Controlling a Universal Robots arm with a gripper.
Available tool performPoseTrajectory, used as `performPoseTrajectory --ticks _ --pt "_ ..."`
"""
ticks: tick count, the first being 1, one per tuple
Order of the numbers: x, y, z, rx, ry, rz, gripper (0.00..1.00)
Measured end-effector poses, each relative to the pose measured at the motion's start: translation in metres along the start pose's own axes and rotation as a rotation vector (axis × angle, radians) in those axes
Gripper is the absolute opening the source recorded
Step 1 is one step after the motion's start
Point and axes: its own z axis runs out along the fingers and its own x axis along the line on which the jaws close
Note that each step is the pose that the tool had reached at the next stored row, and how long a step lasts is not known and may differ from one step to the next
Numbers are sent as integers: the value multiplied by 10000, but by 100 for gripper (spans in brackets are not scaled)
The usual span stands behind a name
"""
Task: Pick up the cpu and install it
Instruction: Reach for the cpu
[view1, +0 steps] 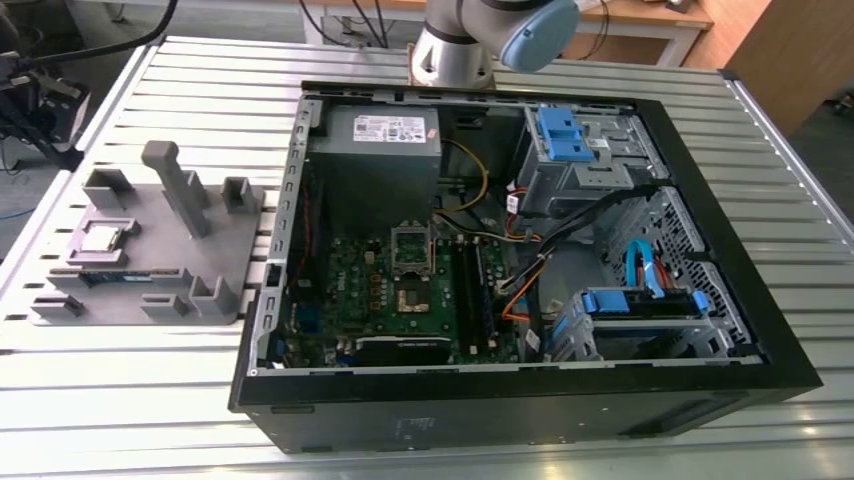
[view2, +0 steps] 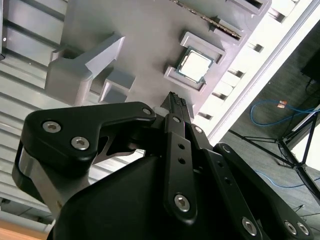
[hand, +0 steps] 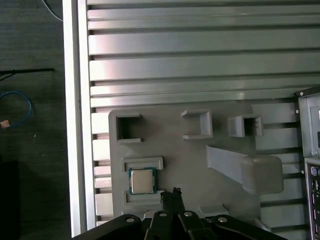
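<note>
**Operator:** Where is the cpu (view1: 104, 238)?

**Manual:** Exterior view: you see it seated in 1 recess of the grey tray (view1: 234, 250). Second wrist view: the gripper (view2: 174, 101) hangs over that tray, jaws closed together, empty. First wrist view: its tip is near the cpu, not touching.

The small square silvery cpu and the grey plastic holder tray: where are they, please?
small square silvery cpu (hand: 142, 180): first wrist view, centre of its metal top.
grey plastic holder tray (hand: 186, 162): first wrist view, bare flat surface.

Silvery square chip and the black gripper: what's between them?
In both wrist views, just the grey plastic tray lies between the silvery square chip and the black gripper.
</note>
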Motion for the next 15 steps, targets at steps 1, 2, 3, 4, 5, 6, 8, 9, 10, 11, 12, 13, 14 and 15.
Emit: performPoseTrajectory --ticks 1,2,3,4,5,6,8,9,10,11,12,13,14,15 --pt "10 -1 11 1 0 0 11" --pt "18 -3 23 1 -1 0 11" --pt "27 -5 36 2 0 0 11" --pt "35 -7 48 3 1 0 11" --pt "43 -8 60 3 2 -1 11" --pt "52 -9 71 6 1 1 11" --pt "64 -11 90 15 0 -1 11" --pt "69 -13 99 18 0 -2 11" --pt "76 -14 110 20 0 -1 11" --pt "83 -15 120 22 0 -1 11" --pt "90 -16 132 25 -1 -1 11" --pt "98 -17 144 27 -1 -2 11" --pt "105 -19 154 33 -1 -2 11" --pt "112 -20 164 40 -1 -2 11"
